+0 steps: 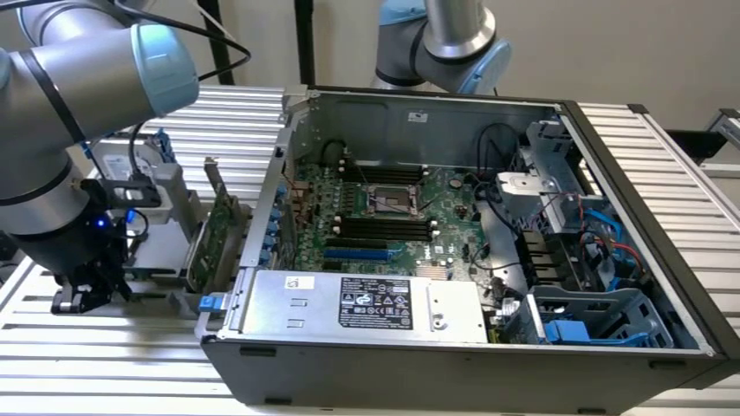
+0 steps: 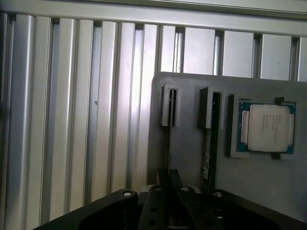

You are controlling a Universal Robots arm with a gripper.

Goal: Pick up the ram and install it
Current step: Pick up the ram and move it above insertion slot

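- Tool (image 2: pixel 169 186): black, two-fingered, on the grey robot arm (image 1: pixel 64 113). We find it low at the exterior view's lower left, down over the holder. In the wrist view its fingers (image 2: pixel 163 179) are drawn in narrow on either side of the ram stick, and we see no gap between them and the board.
- Long, narrow green circuit-board ram stick (image 2: pixel 169 139): it stands on edge in a slot of the holder and we see it edge-on as a thin line. Its near end runs in between the tool's fingers.
- Second green circuit-board stick (image 2: pixel 209 148): it stands on edge in the neighbouring slot, just beside the first and apart from the tool. It carries a white label.
- Flat grey slotted holder block (image 2: pixel 189 158): it lies on the surface.
- Square silver-lidded processor (image 2: pixel 267 125): it lies flat in a recess of the holder, beside the second stick.
- Ribbed aluminium surface (image 1: pixel 127 355): it carries the holder and the case.
- Open dark metal computer case (image 1: pixel 463 373): it occupies the centre of the exterior view, with the green motherboard (image 1: pixel 387 212) exposed.
- Wide green expansion card with metal bracket (image 1: pixel 215 238): it stands upright between the tool and the case.
- Silver boxy power supply (image 1: pixel 359 303): it sits along the case's near wall.
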